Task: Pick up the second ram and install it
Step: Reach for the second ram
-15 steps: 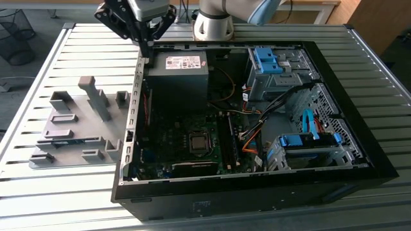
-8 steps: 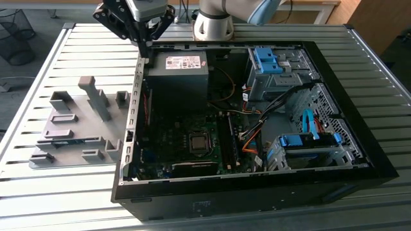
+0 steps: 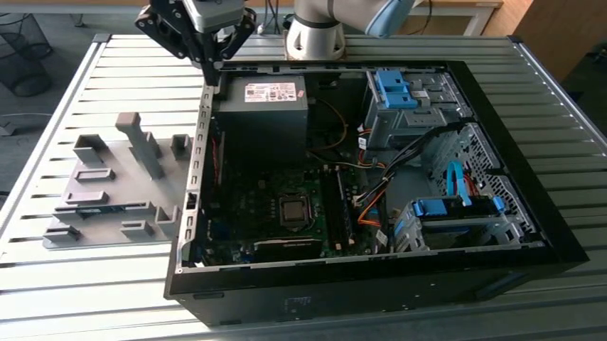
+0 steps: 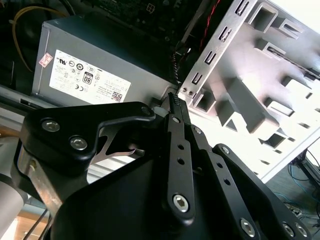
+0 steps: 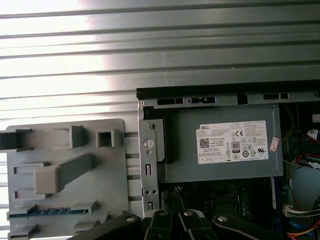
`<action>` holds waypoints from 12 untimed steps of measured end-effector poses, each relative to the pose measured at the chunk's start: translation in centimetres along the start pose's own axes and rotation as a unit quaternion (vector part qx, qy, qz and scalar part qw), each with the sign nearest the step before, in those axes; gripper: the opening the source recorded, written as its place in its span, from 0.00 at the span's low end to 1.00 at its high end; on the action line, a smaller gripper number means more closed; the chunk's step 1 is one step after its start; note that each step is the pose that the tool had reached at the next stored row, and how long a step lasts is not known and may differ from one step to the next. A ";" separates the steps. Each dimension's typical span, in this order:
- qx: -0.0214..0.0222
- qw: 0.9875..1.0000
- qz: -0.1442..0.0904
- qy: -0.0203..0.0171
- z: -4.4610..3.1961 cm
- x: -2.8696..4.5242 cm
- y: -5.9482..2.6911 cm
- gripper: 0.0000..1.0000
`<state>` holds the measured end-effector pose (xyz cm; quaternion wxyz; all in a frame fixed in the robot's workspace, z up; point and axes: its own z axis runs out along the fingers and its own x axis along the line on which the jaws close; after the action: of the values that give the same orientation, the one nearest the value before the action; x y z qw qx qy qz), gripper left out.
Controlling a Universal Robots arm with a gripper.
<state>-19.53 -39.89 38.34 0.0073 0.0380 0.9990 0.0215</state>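
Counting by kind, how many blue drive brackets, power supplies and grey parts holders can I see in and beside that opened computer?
Blue drive brackets: 2
Power supply: 1
Grey parts holder: 1
Total: 4

A white label point(image 5: 232, 142) is borne on the grey power supply point(image 5: 220, 170) inside the computer case; it is seen in the exterior view point(image 3: 273, 91) and in both wrist views point(image 4: 85, 77). It is covered with rows of dark print, a square code, a round badge with a number and a line of small approval marks. A small pinkish sticker point(image 5: 274, 144) with fine print is fixed just beside the label's corner. The fine lines cannot be made out.
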 end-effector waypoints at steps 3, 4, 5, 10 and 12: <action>0.000 1.000 0.000 0.000 0.03 0.10 -0.01 0.10; 0.000 1.000 0.000 0.000 0.03 0.14 -0.01 0.10; 0.000 1.000 0.000 0.000 0.04 0.17 -0.01 0.10; 0.000 1.000 0.000 0.000 0.06 0.35 -0.03 0.10; 0.000 1.000 0.000 0.000 0.08 0.42 -0.03 0.10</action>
<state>-19.95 -39.89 38.26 0.0069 0.0380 0.9990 0.0215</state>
